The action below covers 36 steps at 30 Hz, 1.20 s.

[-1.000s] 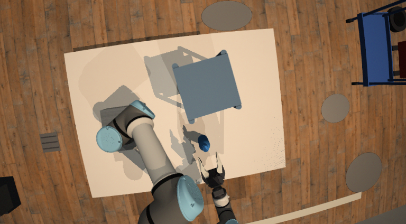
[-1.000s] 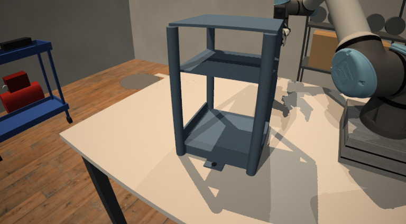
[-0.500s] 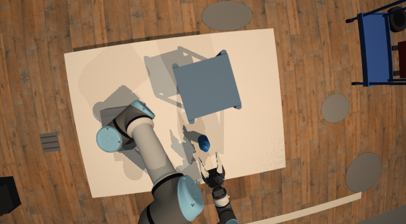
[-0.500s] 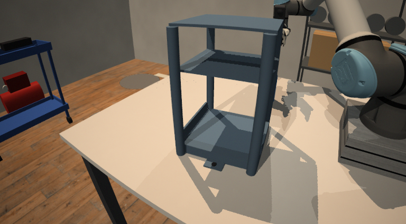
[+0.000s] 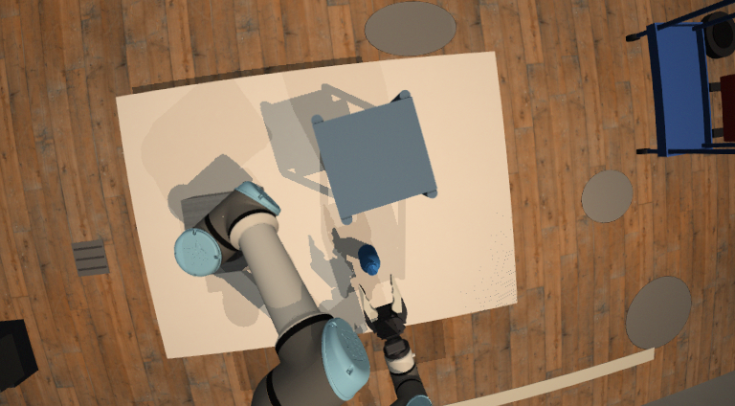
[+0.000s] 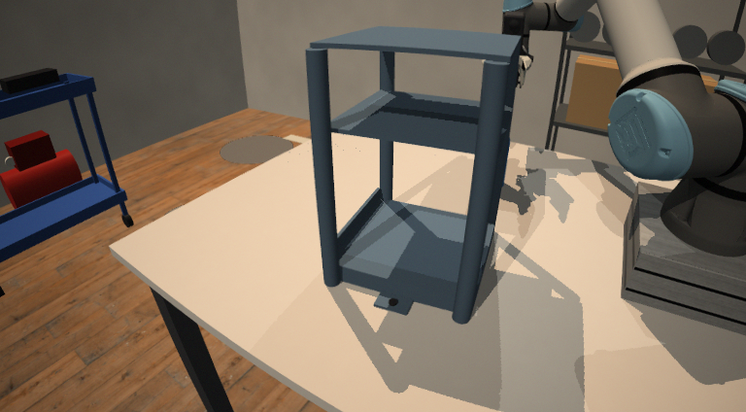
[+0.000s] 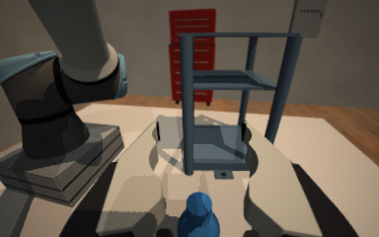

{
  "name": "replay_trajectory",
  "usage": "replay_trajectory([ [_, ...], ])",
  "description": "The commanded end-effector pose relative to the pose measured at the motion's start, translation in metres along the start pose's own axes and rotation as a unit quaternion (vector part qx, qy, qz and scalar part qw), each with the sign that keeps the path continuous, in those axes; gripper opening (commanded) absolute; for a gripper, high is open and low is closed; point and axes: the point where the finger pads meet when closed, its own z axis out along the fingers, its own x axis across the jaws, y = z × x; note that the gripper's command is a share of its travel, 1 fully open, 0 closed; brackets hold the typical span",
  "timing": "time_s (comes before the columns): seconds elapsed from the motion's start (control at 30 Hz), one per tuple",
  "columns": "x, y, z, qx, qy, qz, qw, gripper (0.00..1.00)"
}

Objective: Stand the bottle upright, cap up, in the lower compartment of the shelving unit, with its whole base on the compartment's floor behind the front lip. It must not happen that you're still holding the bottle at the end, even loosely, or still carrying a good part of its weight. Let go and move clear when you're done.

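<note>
The blue bottle [image 5: 368,259] stands upright, cap up, on the table in front of the grey-blue shelving unit [image 5: 373,160]. In the wrist view its cap [image 7: 198,217] shows at the bottom centre, low between my two fingers. My gripper [image 5: 377,286] is half open and holds nothing. It hovers high, near the table's front edge, just short of the bottle and pointing at the shelf. In the exterior view the gripper [image 6: 524,63] is level with the shelf's top and the bottle is hidden behind the shelf [image 6: 407,165]. The lower compartment [image 6: 412,242] is empty; it also shows in the wrist view [image 7: 217,145].
My arm's base [image 5: 203,241] stands on the table left of the bottle. A small tab [image 6: 392,301] sticks out from the shelf's bottom edge. A blue cart [image 5: 682,90] stands on the floor far to the right.
</note>
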Motion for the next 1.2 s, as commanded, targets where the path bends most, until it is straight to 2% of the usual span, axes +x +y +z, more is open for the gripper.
replay_trajectory([
  [0.0, 0.0, 0.003, 0.0, -0.001, 0.0, 0.0, 1.0, 0.49],
  [0.53, 0.0, 0.034, 0.0, -0.001, 0.0, 0.0, 1.0, 0.49],
  [1.17, 0.0, 0.084, 0.0, -0.001, 0.0, 0.0, 1.0, 0.49],
])
